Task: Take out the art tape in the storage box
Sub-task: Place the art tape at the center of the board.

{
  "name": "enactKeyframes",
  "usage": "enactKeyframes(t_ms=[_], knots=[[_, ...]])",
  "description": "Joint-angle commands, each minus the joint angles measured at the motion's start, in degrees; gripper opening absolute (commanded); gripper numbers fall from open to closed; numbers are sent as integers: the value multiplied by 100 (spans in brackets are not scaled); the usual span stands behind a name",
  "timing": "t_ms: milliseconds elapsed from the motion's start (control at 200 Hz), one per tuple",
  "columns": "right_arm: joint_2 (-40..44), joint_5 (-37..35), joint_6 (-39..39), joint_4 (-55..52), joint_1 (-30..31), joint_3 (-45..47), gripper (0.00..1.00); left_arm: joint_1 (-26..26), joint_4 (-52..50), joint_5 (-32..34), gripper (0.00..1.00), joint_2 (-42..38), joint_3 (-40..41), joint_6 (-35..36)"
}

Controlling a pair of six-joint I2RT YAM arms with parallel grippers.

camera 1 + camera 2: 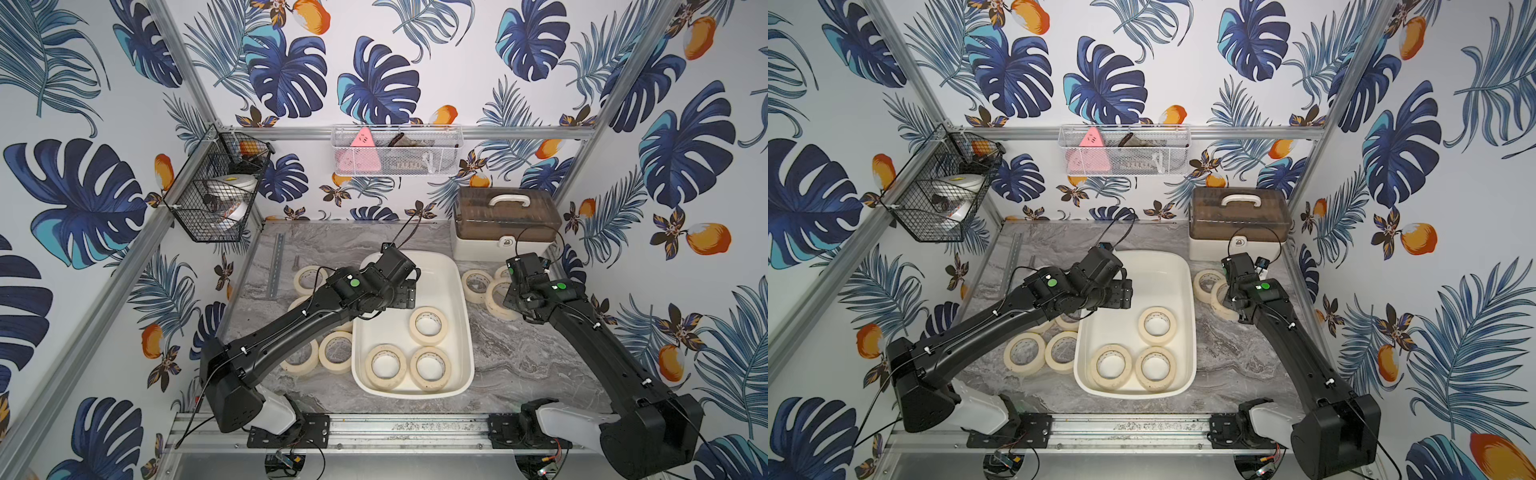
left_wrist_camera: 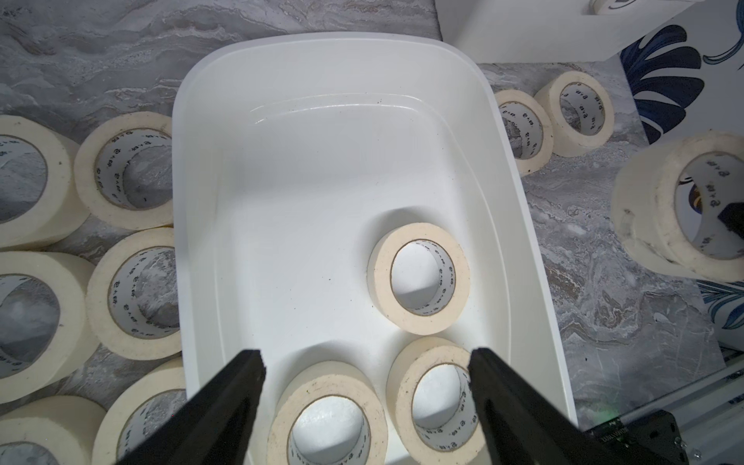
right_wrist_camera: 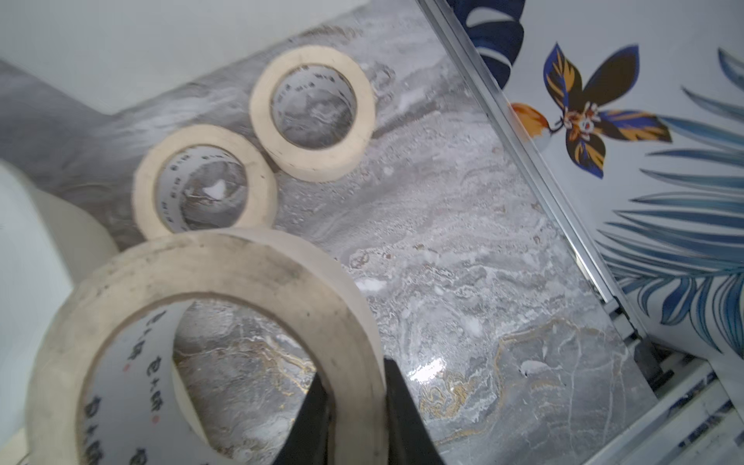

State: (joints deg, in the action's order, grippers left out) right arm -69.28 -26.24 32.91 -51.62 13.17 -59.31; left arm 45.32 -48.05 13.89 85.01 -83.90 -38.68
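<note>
Three cream masking-tape rolls point(image 1: 428, 326) are left in the shallow cream-white plastic tub point(image 1: 436, 286); other rolls point(image 1: 336, 352) lie outside on the grey marble surface point(image 1: 519, 353). Left hand point(image 2: 365, 356) hangs open above the tub; right hand point(image 3: 356, 380) grips one roll point(image 3: 209, 261) outside.

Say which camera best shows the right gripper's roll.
Right wrist view: the held roll fills the foreground, its wall pinched in the right gripper. The left wrist view catches the roll at the frame edge; both top views show it half hidden by the right arm.

A robot lab cell: aluminium frame point(image 1: 282, 132), leaf-print wall panels point(image 1: 374, 62), marble-look tabletop point(image 1: 519, 357), metal mounting rail point(image 1: 407, 430)
</note>
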Motion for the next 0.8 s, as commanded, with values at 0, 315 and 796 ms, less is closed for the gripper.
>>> enactKeyframes(t_ms=[0,315,796], knots=[[-28,134,260,685,-93,366,0,-40,33,-44,88,-10,65,-95],[-674,662,279,1538,-97,1018,0,-146,77,-61,88,-79,306,-118],[-1659,567,-4,1999,-103,949,0,-234,92,-67,88,-59,387,-76]])
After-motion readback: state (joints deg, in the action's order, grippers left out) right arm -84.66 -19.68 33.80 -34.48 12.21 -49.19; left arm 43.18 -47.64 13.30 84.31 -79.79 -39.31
